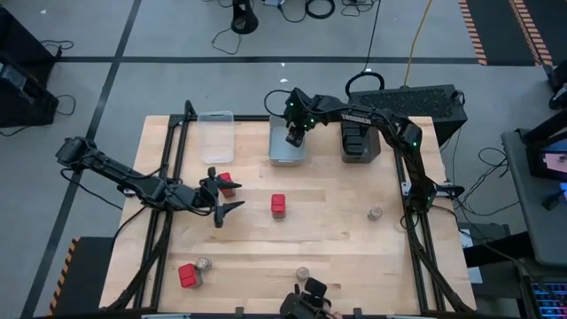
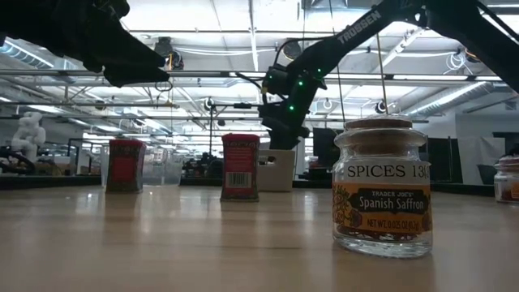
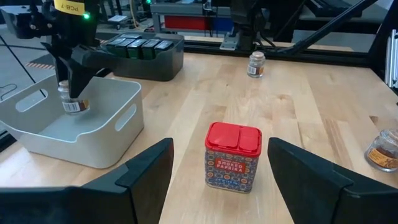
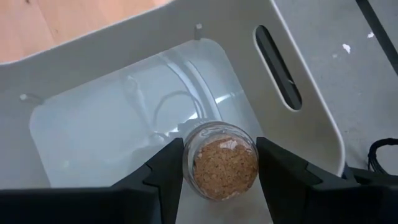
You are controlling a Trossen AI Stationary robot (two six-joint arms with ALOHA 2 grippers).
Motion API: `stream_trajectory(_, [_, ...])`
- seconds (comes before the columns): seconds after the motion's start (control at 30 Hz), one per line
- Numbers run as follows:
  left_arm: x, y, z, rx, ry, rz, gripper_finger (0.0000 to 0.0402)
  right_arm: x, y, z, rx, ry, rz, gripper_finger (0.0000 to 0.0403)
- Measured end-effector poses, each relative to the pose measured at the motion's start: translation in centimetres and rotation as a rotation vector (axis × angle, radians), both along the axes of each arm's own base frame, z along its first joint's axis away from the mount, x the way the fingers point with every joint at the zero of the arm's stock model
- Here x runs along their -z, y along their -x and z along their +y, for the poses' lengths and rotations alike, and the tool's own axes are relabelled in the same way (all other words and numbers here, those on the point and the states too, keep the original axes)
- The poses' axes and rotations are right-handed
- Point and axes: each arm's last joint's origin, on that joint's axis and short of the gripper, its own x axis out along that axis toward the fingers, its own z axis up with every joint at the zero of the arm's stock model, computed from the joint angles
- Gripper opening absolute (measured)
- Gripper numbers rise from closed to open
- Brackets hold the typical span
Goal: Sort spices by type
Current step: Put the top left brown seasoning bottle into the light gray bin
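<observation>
My right gripper [image 1: 295,135] hangs over the pale grey bin [image 1: 276,158], shut on a small round jar [image 4: 225,167] with a brownish top. My left gripper [image 1: 229,193] is open above the table. It stands right by one red tin [image 1: 227,183] and faces a second red tin [image 3: 233,155], which stands upright on the wood ahead of its fingers. A third red tin [image 1: 187,276] stands near the near left corner beside a jar [image 1: 203,265]. Two more jars [image 1: 375,213] [image 1: 302,274] stand on the table. Dark tins fill the dark bin [image 3: 140,46]. My right gripper pinches the jar between its two fingers [image 4: 168,163], one on each side of the glass near the top [image 4: 189,163]. It comes from above, pointing down. The jar [image 3: 73,102] hangs upright inside the pale bin and looks lifted clear of the bin's floor.
Three bins stand in a row at the far edge: a clear one [image 1: 215,133], the pale grey one, the dark one [image 1: 359,142]. Black frame rails run along the table's left and right sides. Open wood lies in the middle and toward the right.
</observation>
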Motion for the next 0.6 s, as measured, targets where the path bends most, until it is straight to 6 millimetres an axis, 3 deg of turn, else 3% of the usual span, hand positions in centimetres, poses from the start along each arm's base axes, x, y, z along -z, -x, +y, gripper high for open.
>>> stream_trajectory(0.27, [0.03, 0.01, 0.00, 0.000, -0.001, 0.004, 0.0267, 0.08, 0.19, -0.02, 0.025, -0.020, 0.008, 0.0189])
stream_trajectory(0.6, [0.04, 0.01, 0.00, 0.000, -0.001, 0.004, 0.0267, 0.13, 0.26, 0.02, 0.025, -0.023, 0.017, 0.0191])
